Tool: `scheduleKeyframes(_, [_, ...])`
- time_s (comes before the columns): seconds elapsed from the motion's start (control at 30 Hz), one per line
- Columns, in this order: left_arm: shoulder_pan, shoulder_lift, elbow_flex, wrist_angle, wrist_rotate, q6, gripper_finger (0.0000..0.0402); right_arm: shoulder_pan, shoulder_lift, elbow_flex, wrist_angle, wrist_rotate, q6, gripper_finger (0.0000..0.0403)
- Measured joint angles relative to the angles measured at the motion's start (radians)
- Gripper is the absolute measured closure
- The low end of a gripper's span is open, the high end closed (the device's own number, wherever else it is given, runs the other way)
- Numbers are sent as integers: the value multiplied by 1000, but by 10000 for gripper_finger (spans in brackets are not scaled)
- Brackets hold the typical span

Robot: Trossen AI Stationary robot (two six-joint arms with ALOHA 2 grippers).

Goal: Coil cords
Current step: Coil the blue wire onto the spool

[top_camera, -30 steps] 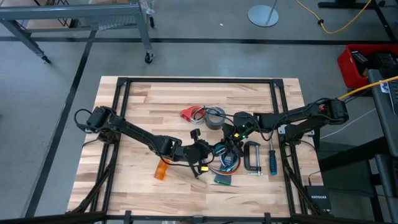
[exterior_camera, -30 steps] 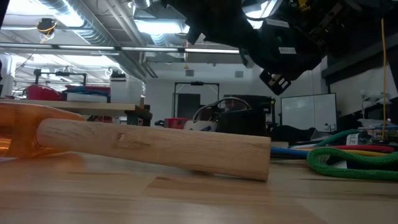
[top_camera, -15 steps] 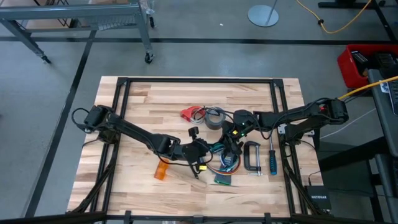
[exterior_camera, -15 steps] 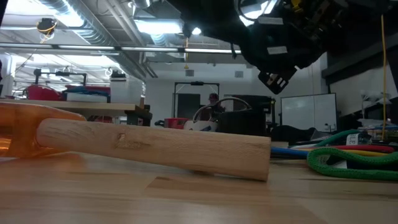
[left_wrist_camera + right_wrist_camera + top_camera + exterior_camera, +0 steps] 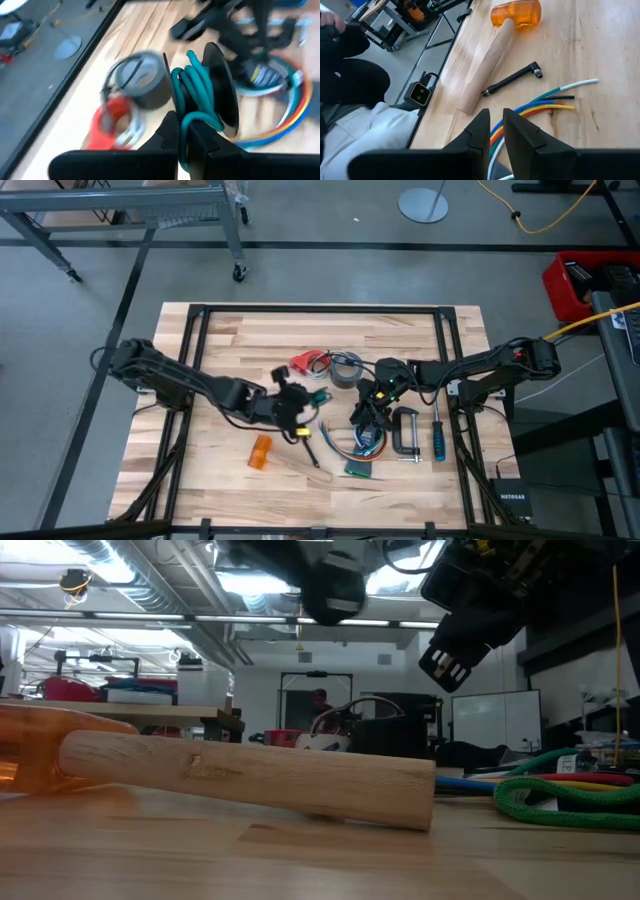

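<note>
My left gripper (image 5: 296, 406) is above the table's middle, shut on a teal cord (image 5: 196, 95) that is wound around a small black round puck (image 5: 222, 87). The teal cord also shows in the high view (image 5: 318, 395). My right gripper (image 5: 368, 408) is over a bundle of coloured cords (image 5: 358, 442) that lies looped on the table; its fingers (image 5: 481, 129) are nearly together with the cords (image 5: 535, 104) well below them. A cord with a red plastic piece (image 5: 303, 363) lies on the table beside the grey tape roll (image 5: 347, 368). My left gripper pinches a loop of the teal cord (image 5: 186, 131) between its two fingers, just below the puck. The puck and its windings stand beyond the fingertips, lifted clear of the table. My right gripper is part open above the coloured bundle (image 5: 496, 135); its own fingers hide part of it. The bundle's free ends (image 5: 570, 90) lie on the table.
A hammer with an orange head (image 5: 261, 452) and wooden handle (image 5: 250, 775) lies near the front. A black angled key (image 5: 512, 80), a clamp (image 5: 405, 432), a blue-handled screwdriver (image 5: 437, 438) and a green piece (image 5: 358, 469) lie around the bundle.
My left gripper has gone up and toward the table's left and far edge, away from the coloured bundle, carrying the puck and teal cord clear of the table. My right gripper has kept still.
</note>
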Motion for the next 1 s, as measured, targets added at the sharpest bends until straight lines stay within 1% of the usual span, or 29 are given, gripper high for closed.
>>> scheduleKeyframes(0.17, [2,-109,0,-205,-2,-83,402,0,0,0,-1,0,14,347])
scheduleKeyframes(0.23, [0,-164,0,-260,-2,-112,401,0,-1,-1,-1,0,17,347])
scheduleKeyframes(0.37, [-6,-282,-30,-293,-2,-137,401,0,-36,-2,-3,-5,17,347])
scheduleKeyframes(0.53, [-7,-467,-120,-293,-17,-164,401,0,-157,-2,-6,-25,17,347])
scheduleKeyframes(0.7, [-7,-659,-261,-291,-31,-247,401,0,-344,-2,-44,-24,14,347])
scheduleKeyframes(0.77, [-10,-731,-335,-277,-33,-297,401,0,-428,-2,-68,-14,11,347])
scheduleKeyframes(0.83, [-11,-797,-425,-215,-32,-329,401,1,-518,-2,-97,12,-3,347])
scheduleKeyframes(0.93, [-11,-876,-572,-59,-28,-337,401,1,-652,-2,-149,74,-39,347])
scheduleKeyframes(1.0, [-11,-914,-675,86,-17,-317,401,2,-735,-2,-193,131,-65,347])
